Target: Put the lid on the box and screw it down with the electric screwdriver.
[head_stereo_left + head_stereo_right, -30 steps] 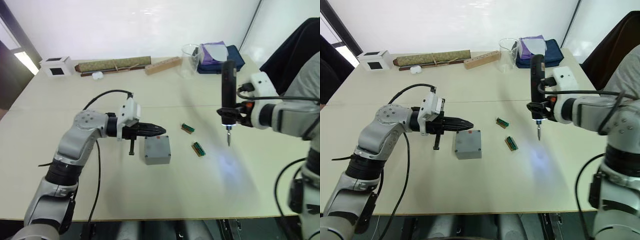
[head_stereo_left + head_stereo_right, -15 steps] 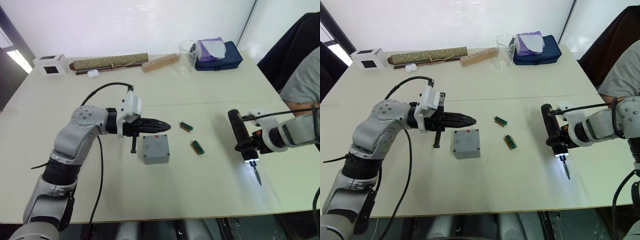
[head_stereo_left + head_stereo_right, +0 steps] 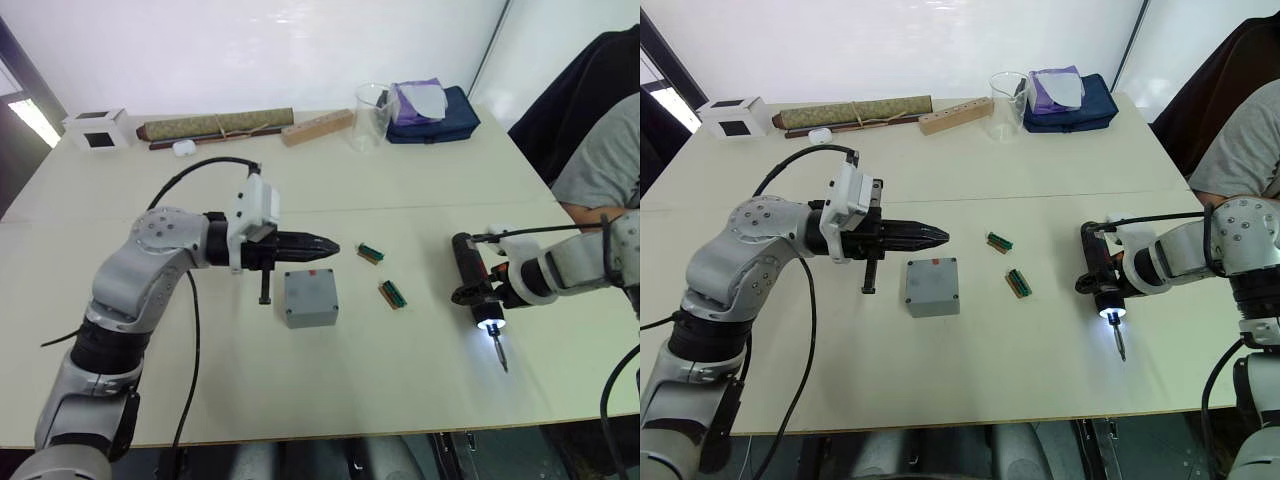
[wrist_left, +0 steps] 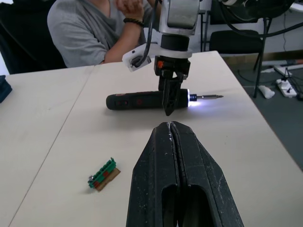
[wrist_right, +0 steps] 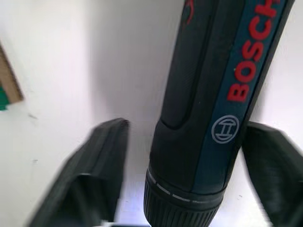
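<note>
Right gripper [image 3: 1106,292], fingers apart, straddles our lit screwdriver [image 3: 1099,283] lying right on the table [image 3: 970,370]; left gripper [image 3: 930,236] hovers closed beyond the lidded box [image 3: 933,287]

Bright, even room light, washing the back wall [image 3: 250,50] nearly white, with only soft shadows on the pale table [image 3: 330,400]. A sharp white-blue glow at the tip of the electric screwdriver [image 3: 472,283], spilling onto the tabletop. Soft and out of focus up close in the right wrist view.
</note>
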Robot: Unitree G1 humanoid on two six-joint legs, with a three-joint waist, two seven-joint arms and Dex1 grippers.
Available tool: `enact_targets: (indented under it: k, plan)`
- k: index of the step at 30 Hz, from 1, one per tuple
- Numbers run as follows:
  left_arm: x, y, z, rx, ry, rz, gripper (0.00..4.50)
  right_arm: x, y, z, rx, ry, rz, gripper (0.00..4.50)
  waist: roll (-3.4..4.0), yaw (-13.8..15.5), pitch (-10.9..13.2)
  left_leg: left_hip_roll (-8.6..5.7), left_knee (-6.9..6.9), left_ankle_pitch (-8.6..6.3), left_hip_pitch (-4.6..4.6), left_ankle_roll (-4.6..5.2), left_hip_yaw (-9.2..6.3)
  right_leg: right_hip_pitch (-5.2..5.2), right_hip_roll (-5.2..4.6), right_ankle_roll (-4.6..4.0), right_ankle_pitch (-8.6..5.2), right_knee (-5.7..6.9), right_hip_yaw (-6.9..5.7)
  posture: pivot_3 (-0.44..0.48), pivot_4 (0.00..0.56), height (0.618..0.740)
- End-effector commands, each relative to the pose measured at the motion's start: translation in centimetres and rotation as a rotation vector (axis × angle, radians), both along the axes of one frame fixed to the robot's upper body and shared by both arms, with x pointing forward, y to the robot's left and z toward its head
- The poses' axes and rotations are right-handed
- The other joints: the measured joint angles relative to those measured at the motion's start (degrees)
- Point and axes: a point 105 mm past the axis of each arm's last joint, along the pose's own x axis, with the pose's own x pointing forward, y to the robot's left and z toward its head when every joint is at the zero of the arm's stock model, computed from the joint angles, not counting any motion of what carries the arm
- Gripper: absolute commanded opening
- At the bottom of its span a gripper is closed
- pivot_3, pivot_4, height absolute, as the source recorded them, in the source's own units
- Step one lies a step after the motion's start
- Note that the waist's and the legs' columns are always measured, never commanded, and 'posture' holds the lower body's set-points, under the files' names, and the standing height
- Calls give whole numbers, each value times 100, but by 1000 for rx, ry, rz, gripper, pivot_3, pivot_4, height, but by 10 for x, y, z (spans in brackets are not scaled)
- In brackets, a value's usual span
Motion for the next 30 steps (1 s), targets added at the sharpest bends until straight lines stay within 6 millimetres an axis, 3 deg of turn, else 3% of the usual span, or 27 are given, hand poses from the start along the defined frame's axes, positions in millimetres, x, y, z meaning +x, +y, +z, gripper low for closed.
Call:
enact_targets:
  k: [1, 3, 8, 11, 18, 19, 20, 26, 30]
  plan:
    - [2, 13, 3, 16, -27, 57, 0, 7, 5, 42, -50, -165, 64, 4480, 8, -4, 5, 0, -1, 0, -1, 0, 1, -1, 0, 0, 0, 0, 1, 0, 150, 736]
    - [5, 20, -1, 33, -20, 87, 0, 7, 14, 57, -93, -234, 134, 4480, 14, -10, 8, 0, -7, 0, -3, 0, 1, -9, 1, 0, -1, 0, 2, 0, 150, 736]
    - [18, 52, -21, 120, 28, 198, 0, 3, 64, 88, -10, -467, 393, 4480, 16, -11, 9, 4, -14, 0, -2, 0, -2, -14, 6, -1, -1, 1, 1, 0, 150, 736]
    - [26, 71, -42, 188, 72, 252, 0, -4, 95, 88, 31, -588, 554, 3821, 15, 3, 9, 3, -13, 0, -3, 0, 0, -13, 1, -1, -1, 1, 0, 0, 150, 736]
    - [28, 82, -69, 262, 124, 244, 0, -14, 133, 46, 58, -628, 737, 892, 10, 101, 6, -1, -4, 0, -9, -1, 4, -12, -10, 1, 0, -1, -1, 0, 150, 736]
    - [28, 81, -72, 266, 129, 240, 0, -14, 137, 41, 67, -628, 746, 702, 10, 104, 7, -1, -4, 0, -9, -1, 4, -12, -10, 1, 0, -1, -1, 0, 150, 736]
    - [27, 80, -76, 270, 134, 233, 0, -13, 141, 35, 82, -623, 747, 85, 10, 107, 7, -1, -4, 0, -8, -1, 4, -12, -8, 0, 0, 1, -1, 0, 150, 736]
    - [23, 66, -93, 293, 145, 189, 0, -25, 167, 5, 161, -565, 818, 35, 10, 141, 6, -1, 1, 1, -7, -1, 1, -13, -8, 0, 0, 9, -1, 0, 150, 736]
    - [21, 55, -98, 282, 153, 154, 0, -35, 183, -2, 198, -539, 894, 35, 10, 142, 6, -1, 3, 1, -8, -1, 0, -13, -8, 0, 0, 12, -2, 0, 150, 736]
